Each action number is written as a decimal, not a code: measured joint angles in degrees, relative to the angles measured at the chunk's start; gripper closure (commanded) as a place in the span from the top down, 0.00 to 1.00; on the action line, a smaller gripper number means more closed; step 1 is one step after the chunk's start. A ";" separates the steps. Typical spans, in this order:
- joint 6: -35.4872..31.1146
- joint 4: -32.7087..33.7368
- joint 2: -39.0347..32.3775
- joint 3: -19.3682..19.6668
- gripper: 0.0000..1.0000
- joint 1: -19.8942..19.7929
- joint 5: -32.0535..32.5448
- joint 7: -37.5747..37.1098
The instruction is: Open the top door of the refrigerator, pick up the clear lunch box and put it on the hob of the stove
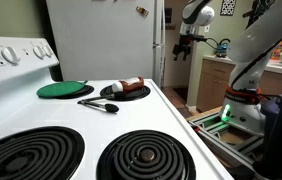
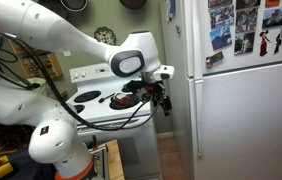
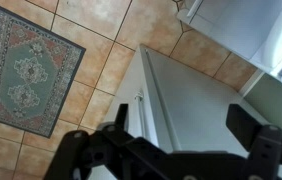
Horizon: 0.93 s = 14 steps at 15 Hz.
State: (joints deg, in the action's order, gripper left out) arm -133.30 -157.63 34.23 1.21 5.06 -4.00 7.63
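The tall white refrigerator (image 2: 243, 120) stands at the right in an exterior view and behind the stove in an exterior view (image 1: 101, 40). Its top door (image 2: 243, 35), covered with photos, is shut. My gripper (image 2: 161, 98) is open and empty, in the air just in front of the fridge, apart from it; it also shows in an exterior view (image 1: 184, 47). In the wrist view the open jaws (image 3: 181, 116) frame a white fridge panel (image 3: 186, 95). The stove (image 2: 93, 100) has a white hob (image 1: 86, 125) with black coil burners (image 1: 146, 157). The clear lunch box is hidden.
On the hob's far end lie a green round lid (image 1: 65, 90), a red bottle with a white label and a black utensil (image 1: 99, 104). A patterned rug (image 3: 29, 68) lies on the tiled floor. A wooden counter (image 1: 219, 75) stands beyond the fridge.
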 measured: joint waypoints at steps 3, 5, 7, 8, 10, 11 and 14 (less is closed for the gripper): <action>0.00 -0.37 -0.22 0.00 1.00 0.00 0.00 0.00; 0.00 -0.23 -0.28 0.00 1.00 -0.01 0.00 0.00; 0.00 0.62 0.03 0.09 1.00 -0.06 0.03 0.06; -0.01 1.35 0.37 0.20 1.00 -0.17 0.12 0.24; -0.01 3.00 1.42 0.69 1.00 -0.49 0.23 1.02; -0.01 3.92 2.10 1.07 1.00 -0.66 0.32 1.55; -0.02 6.63 4.18 2.18 1.00 -1.43 0.66 2.89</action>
State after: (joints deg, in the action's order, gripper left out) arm -133.32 -151.00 38.40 3.39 3.62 -3.34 10.52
